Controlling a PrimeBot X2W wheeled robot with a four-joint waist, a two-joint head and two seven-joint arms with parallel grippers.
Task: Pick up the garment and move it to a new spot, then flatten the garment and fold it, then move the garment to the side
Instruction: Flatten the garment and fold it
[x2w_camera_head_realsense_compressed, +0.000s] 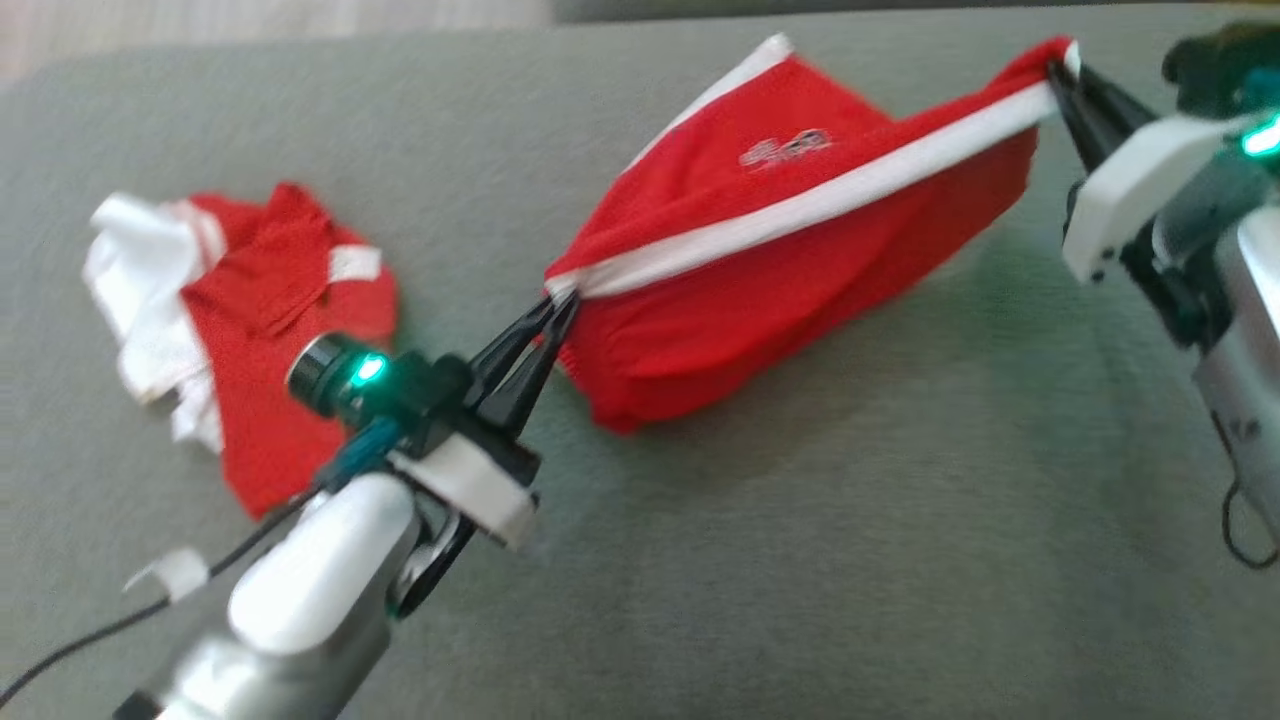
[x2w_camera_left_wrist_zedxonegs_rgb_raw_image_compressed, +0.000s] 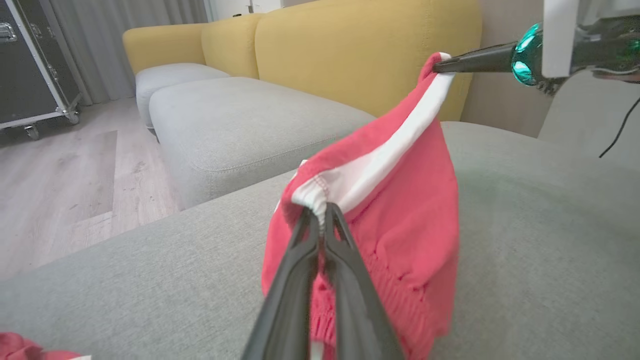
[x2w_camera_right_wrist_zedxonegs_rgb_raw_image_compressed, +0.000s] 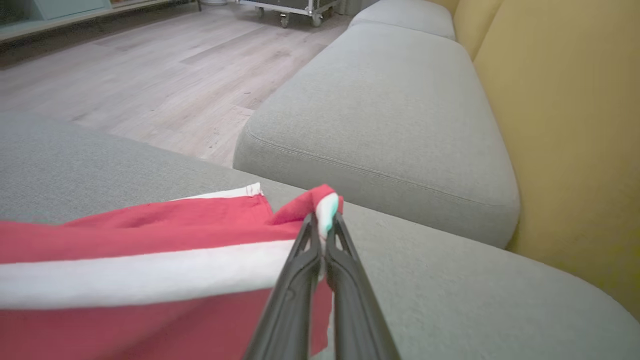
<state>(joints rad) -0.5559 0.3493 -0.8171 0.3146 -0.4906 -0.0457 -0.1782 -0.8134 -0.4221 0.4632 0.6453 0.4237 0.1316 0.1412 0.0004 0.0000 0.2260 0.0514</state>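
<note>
You had the red garment (x2w_camera_head_realsense_compressed: 780, 230) strung between both arms over the grey cushion (x2w_camera_head_realsense_compressed: 800, 560); its white band was pulled fairly straight and the body sagged below it, with the lowest fold at or just above the cushion, couldn't tell which. Left gripper (x2w_camera_head_realsense_compressed: 558, 303) was clamped on the near end of the white band, jaws together on the gathered edge. Right gripper (x2w_camera_head_realsense_compressed: 1058, 78) was clamped on the far end, only a small tip of cloth between the jaws. Looked like the carry to the new spot, flattening not yet started. My read for doing it well: keep both ends level and the band taut but don't stretch harder, since that right-hand pinch looked thin and could slip. Lower both arms together so the hanging body lands first, then draw the band away from it to lay the cloth out flat. Stay well apart from the other red and white garment (x2w_camera_head_realsense_compressed: 250, 330) crumpled on the left, or the hem could drag across it
</note>
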